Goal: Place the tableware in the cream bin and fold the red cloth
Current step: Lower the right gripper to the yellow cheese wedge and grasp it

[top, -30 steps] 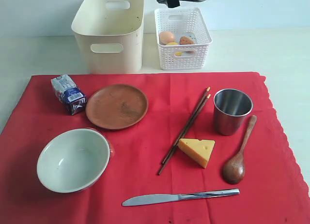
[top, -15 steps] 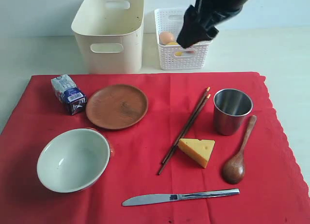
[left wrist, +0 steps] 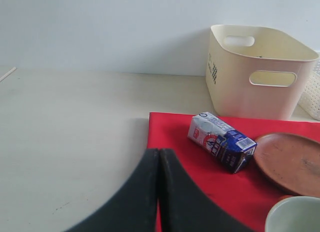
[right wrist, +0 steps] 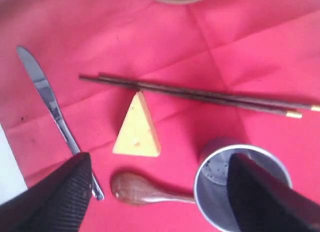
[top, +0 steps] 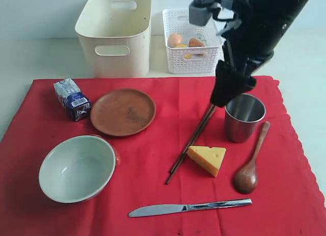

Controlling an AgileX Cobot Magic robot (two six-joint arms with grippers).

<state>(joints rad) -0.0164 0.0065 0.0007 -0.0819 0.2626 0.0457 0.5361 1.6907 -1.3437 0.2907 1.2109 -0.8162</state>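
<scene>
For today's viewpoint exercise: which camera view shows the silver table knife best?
The exterior view: the whole silver table knife lies unobstructed. The right wrist view shows it blurred, beside a gripper finger; the left wrist view misses it.

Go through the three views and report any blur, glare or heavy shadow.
Exterior view: sharp, evenly lit, soft shadows only; faint sheen on the silver table knife. Left wrist view: small blue-white carton crisp, the left gripper a dark, soft-edged mass up close. Right wrist view: soft overall, the red cloth washed towards pink, the right gripper's fingers out of focus.
</scene>
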